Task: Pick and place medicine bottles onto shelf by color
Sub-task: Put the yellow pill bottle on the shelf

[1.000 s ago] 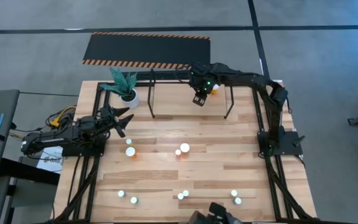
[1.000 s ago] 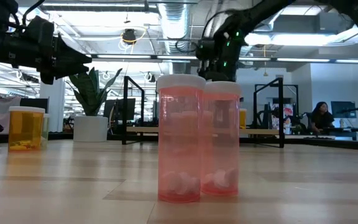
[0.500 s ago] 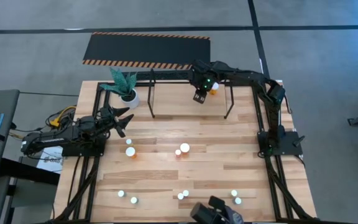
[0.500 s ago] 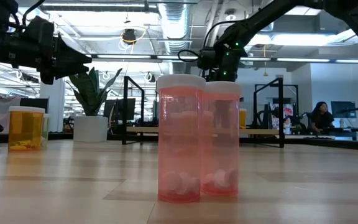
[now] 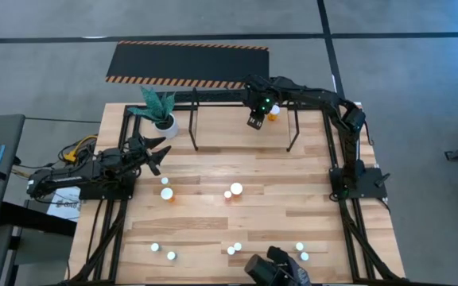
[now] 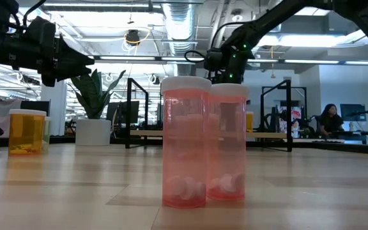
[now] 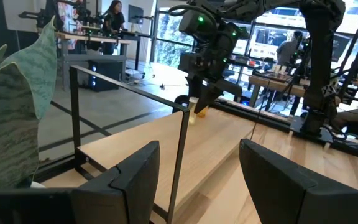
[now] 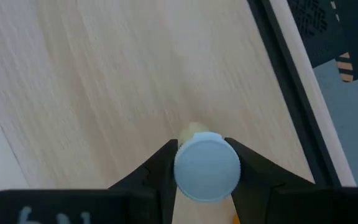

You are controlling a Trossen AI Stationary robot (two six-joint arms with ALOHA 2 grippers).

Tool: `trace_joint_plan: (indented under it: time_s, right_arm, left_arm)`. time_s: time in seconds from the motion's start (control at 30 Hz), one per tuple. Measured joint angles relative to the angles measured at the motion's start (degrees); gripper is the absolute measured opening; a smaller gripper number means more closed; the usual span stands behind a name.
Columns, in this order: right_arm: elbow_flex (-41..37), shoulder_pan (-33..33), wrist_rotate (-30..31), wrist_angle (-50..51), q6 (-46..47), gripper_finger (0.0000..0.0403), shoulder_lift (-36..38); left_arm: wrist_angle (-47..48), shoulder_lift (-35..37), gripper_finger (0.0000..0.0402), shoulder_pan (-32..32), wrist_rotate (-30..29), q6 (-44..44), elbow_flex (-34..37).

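My right gripper (image 5: 253,121) is at the far part of the table, inside the black tube shelf (image 5: 194,119), shut on a small white-capped bottle (image 8: 207,167) with a pale yellowish body. An orange bottle (image 5: 273,114) stands just to its right. My left gripper (image 5: 159,151) waits open and empty at the table's left side. Several more white-capped bottles stand on the table, among them a pair (image 5: 233,191) in the middle and one (image 5: 166,193) to their left. The low view shows two pink bottles (image 6: 185,140) close up and an orange one (image 6: 25,131). My right gripper pinches the bottle at its white cap (image 8: 207,168), one finger (image 8: 164,163) on each side. The fingers come from above, pointing down. The bottle is upright below the fingers, its body (image 8: 194,130) just showing past the cap. Whether its base rests on the wood, I cannot tell.
A white pot with a green plant (image 5: 162,117) stands at the shelf's left end. More bottles (image 5: 234,249) stand in a row near the front edge. A dark object (image 5: 273,268) shows at the near edge. A black mat with striped edges (image 5: 188,63) lies beyond the table.
My right gripper has moved slightly toward the table's far edge with the bottle, staying shut on it. The dark object at the near edge has shifted a little.
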State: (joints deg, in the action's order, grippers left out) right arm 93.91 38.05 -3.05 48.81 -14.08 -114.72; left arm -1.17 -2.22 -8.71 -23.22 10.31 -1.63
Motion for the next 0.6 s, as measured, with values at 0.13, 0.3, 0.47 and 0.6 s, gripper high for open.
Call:
trace_joint_plan:
  time_s: [0.13,0.3,0.47,0.6]
  right_arm:
    - [0.00,0.48,0.04,-0.64,-0.16,0.0148,0.00]
    - [0.00,0.67,0.04,-1.30,-1.49,0.0148,0.00]
    - [0.00,0.62,0.07,-1.70,-2.00,0.0148,0.00]
    - [0.00,0.62,0.07,-1.72,-4.05,0.0148,0.00]
  left_arm:
    - [0.00,0.00,0.0208,0.00,-0.02,0.00,0.00]
    - [0.01,0.00,0.0208,0.00,-0.02,0.00,0.00]
    - [0.00,0.00,0.0208,0.00,-0.02,0.00,0.00]
    - [0.00,0.00,0.0208,0.00,-0.04,0.00,0.00]
